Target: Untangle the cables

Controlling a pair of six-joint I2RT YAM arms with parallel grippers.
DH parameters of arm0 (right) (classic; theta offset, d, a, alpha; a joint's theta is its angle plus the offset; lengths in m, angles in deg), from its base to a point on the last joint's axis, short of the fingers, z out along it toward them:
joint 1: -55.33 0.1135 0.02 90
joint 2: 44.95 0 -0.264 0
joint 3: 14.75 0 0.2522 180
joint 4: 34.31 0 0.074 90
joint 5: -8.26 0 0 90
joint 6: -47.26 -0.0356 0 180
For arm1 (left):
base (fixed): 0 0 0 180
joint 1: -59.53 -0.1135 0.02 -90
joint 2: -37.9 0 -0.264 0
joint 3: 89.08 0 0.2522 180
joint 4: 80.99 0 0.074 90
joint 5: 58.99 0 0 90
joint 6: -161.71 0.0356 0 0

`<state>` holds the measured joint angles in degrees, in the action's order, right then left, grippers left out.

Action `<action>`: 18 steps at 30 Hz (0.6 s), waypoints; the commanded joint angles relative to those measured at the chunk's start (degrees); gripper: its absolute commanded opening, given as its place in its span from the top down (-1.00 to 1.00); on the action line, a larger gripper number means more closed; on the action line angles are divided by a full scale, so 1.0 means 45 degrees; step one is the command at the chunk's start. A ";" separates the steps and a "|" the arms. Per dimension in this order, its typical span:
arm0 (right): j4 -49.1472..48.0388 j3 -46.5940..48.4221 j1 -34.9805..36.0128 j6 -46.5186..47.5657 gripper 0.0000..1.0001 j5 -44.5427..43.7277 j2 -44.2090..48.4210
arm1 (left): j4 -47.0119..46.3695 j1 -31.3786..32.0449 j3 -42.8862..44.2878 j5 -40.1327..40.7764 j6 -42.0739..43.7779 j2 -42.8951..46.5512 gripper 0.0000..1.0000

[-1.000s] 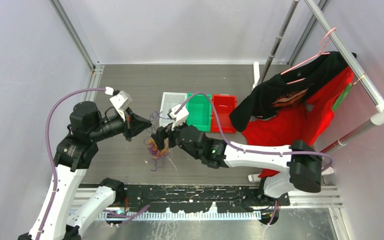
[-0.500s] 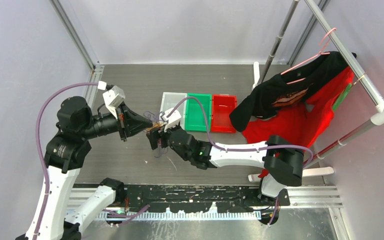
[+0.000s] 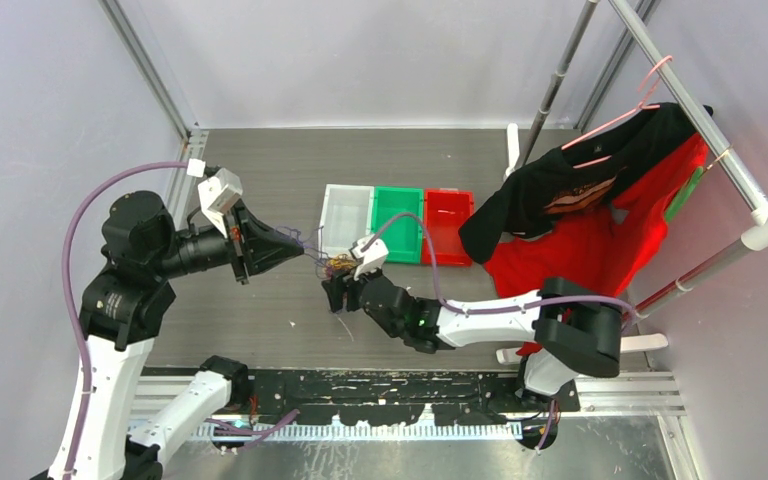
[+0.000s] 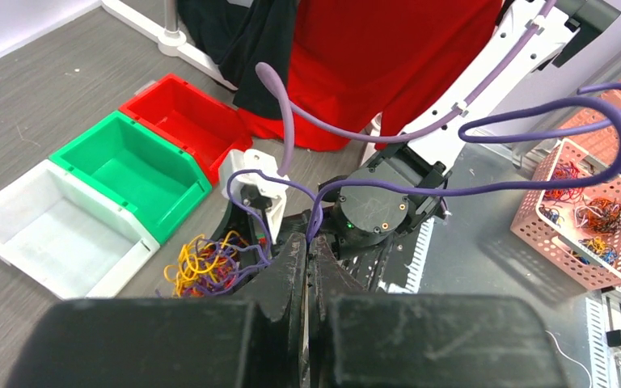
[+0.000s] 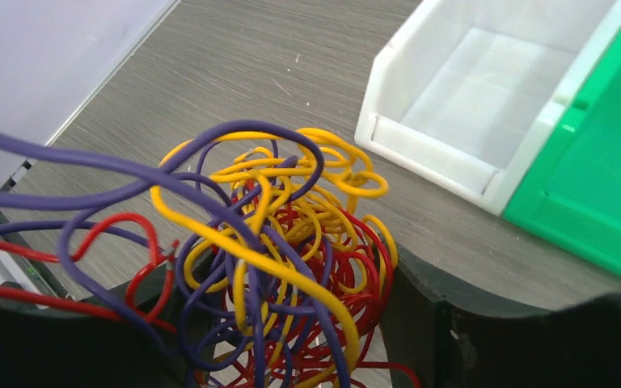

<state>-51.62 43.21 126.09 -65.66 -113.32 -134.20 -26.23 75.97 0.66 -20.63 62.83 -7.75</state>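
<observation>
Right gripper: nearest me, with its jaws apart on either side of the knot. I cannot tell whether they press it yet. I judge it is there to anchor the knot.
Cables: a purple, yellow and red knot over the middle of the table, just short of the white bin.
Left gripper: clamped on purple strands leading out of the knot, I judge to draw them free.
Bins beyond: white, green bin and red bin stand in a row, likely for sorting.
Right wrist view: only this one shows how the colours interlace.
Left wrist view: only this one shows a pink basket of more tangles.

No legible text — none anywhere
</observation>
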 commanded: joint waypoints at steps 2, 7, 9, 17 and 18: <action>-0.0866 -0.1205 -0.0027 -0.1084 -0.26 -0.0356 0.1296 | -0.0281 0.0018 0.0838 0.0340 0.0317 0.0240 1.00; -0.0923 -0.2672 -0.0022 -0.1866 -0.11 -0.0473 0.2096 | -0.0257 0.0023 0.1257 0.2098 0.1441 0.0291 1.00; -0.0793 -0.3113 -0.0021 -0.2053 -0.06 -0.0523 0.2387 | -0.0152 0.0024 0.1380 0.3162 0.1925 0.0225 1.00; 0.1231 -0.3808 -0.0022 -0.2509 0.11 -0.0743 0.3591 | -0.0657 0.0022 0.0943 0.7307 0.4102 -0.0208 1.00; 0.1290 -0.3871 -0.0022 -0.2521 0.11 -0.0685 0.3709 | -0.0602 0.0018 0.0763 0.7216 0.4240 -0.0215 1.00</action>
<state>-48.95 27.65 126.09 -74.88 -114.47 -120.96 -24.55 76.04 4.79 4.01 75.57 -8.47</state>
